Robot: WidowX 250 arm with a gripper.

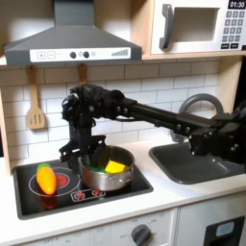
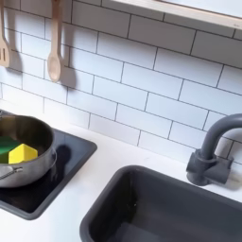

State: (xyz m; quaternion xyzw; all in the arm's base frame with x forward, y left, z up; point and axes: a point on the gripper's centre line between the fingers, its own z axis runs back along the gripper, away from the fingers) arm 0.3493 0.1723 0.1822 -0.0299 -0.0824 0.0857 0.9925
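Pot (image 1: 106,173) sits on the stove (image 1: 135,187), holding a yellow piece (image 1: 114,166). My gripper (image 1: 85,149) hangs at its back-left rim in the first exterior view; it stands partly open.

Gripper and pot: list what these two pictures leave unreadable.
- Gripper: in the first exterior view its fingertips blur into dark shapes against the cooktop.
- Pot: the second exterior view's left edge cuts it off.
- Yellow and green pieces in the pot: too small and blurred to identify.
- Sink: the second exterior view's bottom edge cuts off its basin.
- Microwave keypad: too small to read.
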